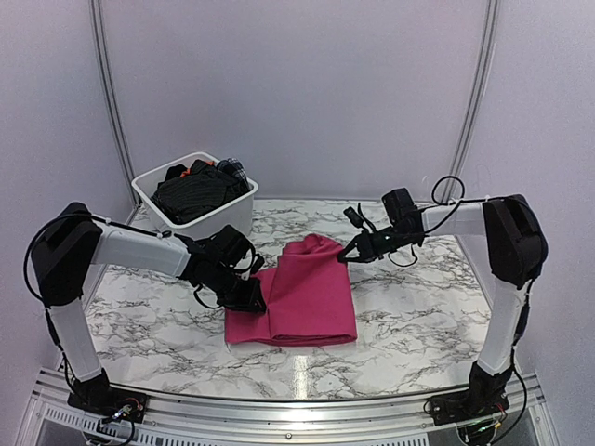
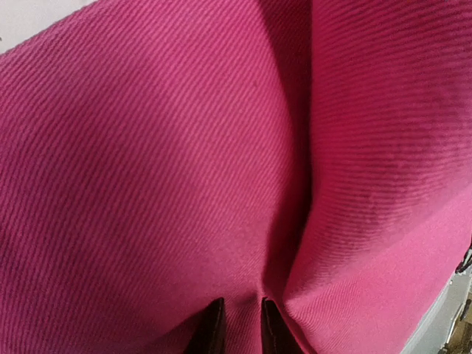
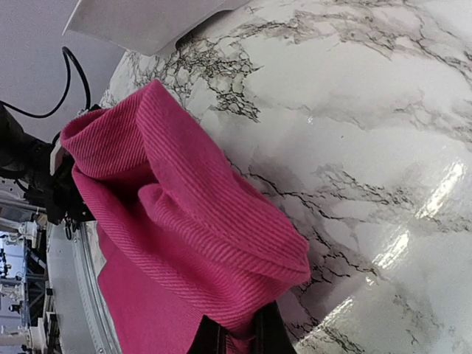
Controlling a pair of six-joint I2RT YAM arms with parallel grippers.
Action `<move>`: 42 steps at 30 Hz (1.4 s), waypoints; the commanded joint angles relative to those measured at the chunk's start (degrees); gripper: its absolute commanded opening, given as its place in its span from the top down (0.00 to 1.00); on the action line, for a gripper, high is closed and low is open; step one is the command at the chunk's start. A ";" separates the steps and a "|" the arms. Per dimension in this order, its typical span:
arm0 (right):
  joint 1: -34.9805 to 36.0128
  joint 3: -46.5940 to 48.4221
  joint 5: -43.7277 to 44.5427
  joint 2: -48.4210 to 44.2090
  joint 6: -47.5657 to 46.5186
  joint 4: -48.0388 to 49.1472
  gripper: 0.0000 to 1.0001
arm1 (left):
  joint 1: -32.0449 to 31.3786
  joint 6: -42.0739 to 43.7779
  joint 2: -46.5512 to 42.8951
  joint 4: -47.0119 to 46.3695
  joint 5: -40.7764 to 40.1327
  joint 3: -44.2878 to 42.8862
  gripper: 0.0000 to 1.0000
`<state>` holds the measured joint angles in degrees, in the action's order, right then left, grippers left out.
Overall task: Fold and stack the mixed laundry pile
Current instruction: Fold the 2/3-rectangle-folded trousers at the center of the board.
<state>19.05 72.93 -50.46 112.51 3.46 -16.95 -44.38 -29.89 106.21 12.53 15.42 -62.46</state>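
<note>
The magenta-pink cloth [image 1: 307, 297], half-folded on the table [image 1: 418, 307], is pinched at its far edge by the right gripper, with the left gripper [image 1: 251, 295] slightly open over it; if only one layer is caught, the fold could be dragged askew.

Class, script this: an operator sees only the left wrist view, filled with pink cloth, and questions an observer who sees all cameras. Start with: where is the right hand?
Observer: The right hand pinches the far edge of the pink cloth, bunched above the table.
Operator: And the left one?
Observer: The left hand is slightly open over the cloth's left edge, low by the tabletop.
Operator: Any other laundry?
Observer: A black garment sits in the white tub, far left.
</note>
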 commanded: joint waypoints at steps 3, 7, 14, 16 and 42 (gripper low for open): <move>-0.78 5.17 5.43 0.40 -3.15 -9.25 0.65 | 0.87 2.56 -4.14 2.66 1.78 1.62 0.54; -0.80 3.52 7.48 -2.17 3.24 -5.93 0.50 | 0.48 0.27 -7.43 -0.22 3.60 -0.53 0.31; 4.15 5.86 15.03 -6.97 15.02 -7.99 0.49 | 2.80 -10.59 -11.14 -3.48 -1.87 1.87 0.26; 8.55 7.76 16.81 -7.42 17.22 -9.66 0.49 | 4.44 -14.30 -14.26 -4.47 -4.45 5.88 0.28; 30.50 30.13 41.55 15.82 19.78 -34.32 0.42 | 2.62 -27.31 -8.19 -23.97 -2.00 18.23 0.53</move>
<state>50.24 106.06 -14.48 129.45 25.21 -46.98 -38.37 -55.88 95.33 -8.95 11.51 -42.50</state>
